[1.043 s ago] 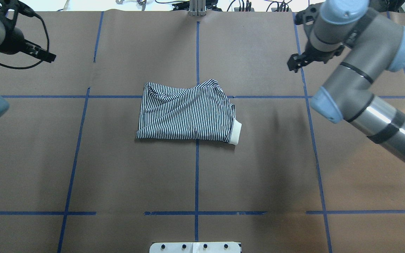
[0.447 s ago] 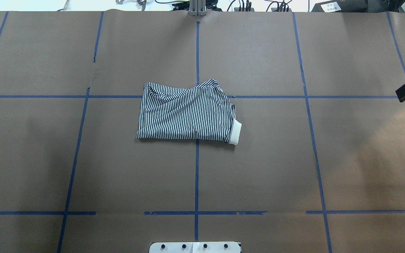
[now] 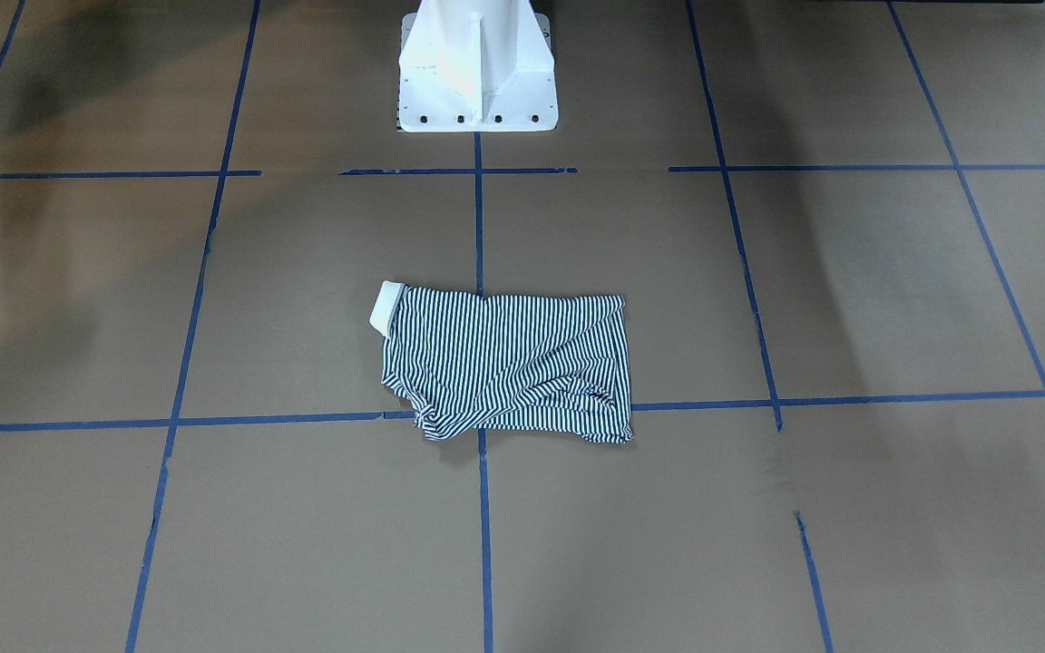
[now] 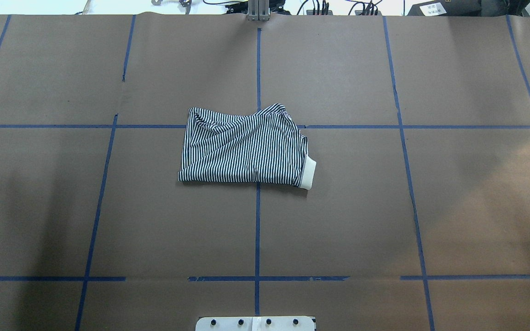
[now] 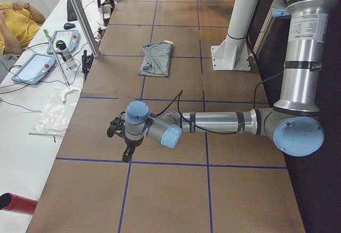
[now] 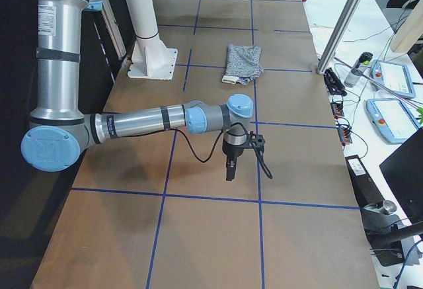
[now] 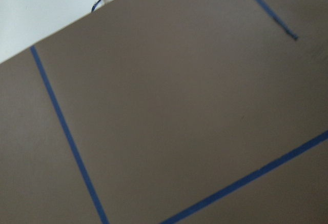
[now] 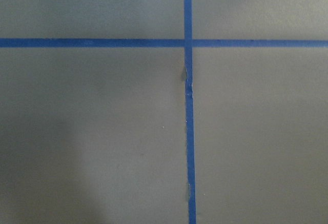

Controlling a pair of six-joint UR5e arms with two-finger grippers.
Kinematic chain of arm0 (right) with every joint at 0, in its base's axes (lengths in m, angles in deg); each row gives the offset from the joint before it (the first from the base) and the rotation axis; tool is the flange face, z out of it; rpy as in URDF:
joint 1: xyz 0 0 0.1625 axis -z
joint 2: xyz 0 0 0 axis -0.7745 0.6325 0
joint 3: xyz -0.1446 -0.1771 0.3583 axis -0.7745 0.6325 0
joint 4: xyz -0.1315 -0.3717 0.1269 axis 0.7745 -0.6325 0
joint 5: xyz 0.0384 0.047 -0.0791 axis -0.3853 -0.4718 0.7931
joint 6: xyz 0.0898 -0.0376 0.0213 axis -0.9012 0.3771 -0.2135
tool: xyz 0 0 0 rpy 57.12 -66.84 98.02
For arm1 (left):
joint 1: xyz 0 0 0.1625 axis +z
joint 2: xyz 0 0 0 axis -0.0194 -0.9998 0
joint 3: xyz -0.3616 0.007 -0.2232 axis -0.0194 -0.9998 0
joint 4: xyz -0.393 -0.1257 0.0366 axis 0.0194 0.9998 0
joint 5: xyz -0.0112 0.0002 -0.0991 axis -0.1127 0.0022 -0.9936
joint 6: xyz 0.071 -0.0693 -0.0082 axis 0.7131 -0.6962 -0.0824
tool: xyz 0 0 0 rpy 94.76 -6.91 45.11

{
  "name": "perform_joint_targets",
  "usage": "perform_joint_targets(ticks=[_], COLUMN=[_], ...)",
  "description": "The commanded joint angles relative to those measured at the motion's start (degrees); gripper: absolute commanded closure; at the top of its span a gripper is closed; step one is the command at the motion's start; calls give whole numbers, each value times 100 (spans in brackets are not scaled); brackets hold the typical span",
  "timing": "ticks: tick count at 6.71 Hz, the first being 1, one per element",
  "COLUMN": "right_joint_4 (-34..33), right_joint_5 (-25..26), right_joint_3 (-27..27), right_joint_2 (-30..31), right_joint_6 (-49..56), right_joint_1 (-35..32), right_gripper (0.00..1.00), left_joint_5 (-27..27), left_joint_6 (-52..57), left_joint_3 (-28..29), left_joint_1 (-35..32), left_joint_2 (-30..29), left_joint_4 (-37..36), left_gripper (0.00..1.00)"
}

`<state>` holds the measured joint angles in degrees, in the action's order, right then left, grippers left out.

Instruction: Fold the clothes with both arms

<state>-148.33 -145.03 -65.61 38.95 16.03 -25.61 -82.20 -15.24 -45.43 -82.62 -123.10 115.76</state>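
The surface [image 4: 338,207] is covered in brown paper and marked into big squares by blue tape [image 4: 257,230], with the white pedestal [image 3: 477,63] at the robot's edge. Along the opposite edge stands a metal post [image 5: 80,14], and beyond it a white bench [image 5: 32,115] with a person seated at it.

The shirt [image 4: 244,149] lies folded into a rough rectangle at the middle of the surface, across a tape crossing. Its near edge and the edge on the robot's left are straight. The far edge is rumpled, with a loose fold running across it. A cream band [image 4: 309,172] sticks out at the near corner on the robot's right. Brown paper shows on every side of the shirt, out to the next tape lines and past them.

The left arm [image 5: 213,122] reaches level over the surface toward the bench side. Its jaws point down, well above the paper and well apart from the shirt. The right arm [image 6: 145,122] is stretched out the same way at the other end, its jaws also pointing down, well apart from the shirt. I cannot tell how far either pair of jaws is open, and nothing is seen in them. Both wrist views show only paper and tape, but for the white bench past the paper's edge in the left one.
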Motion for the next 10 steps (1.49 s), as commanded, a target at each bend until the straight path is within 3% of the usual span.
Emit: perform_joint_targets(ticks=[1, 4, 6, 10], right_joint_4=[-9, 34, 17, 17], right_joint_5=[-696, -618, -627, -600], right_joint_3=[-14, -66, -75, -75], right_joint_2=[299, 755, 940, 1003], right_joint_6=[377, 545, 1633, 1610], right_joint_1=[-561, -957, -1194, -1248], right_gripper=[0, 0, 0, 0], left_joint_5=[-263, -274, -283, -292], left_joint_6=[1014, 1417, 1426, 1435], left_joint_3=[161, -768, -911, -981], left_joint_1=[-378, -847, -847, -847], left_joint_2=[-24, 45, 168, 448], left_joint_4=[-1130, -2944, -2916, -2775], left_gripper=[0, 0, 0, 0])
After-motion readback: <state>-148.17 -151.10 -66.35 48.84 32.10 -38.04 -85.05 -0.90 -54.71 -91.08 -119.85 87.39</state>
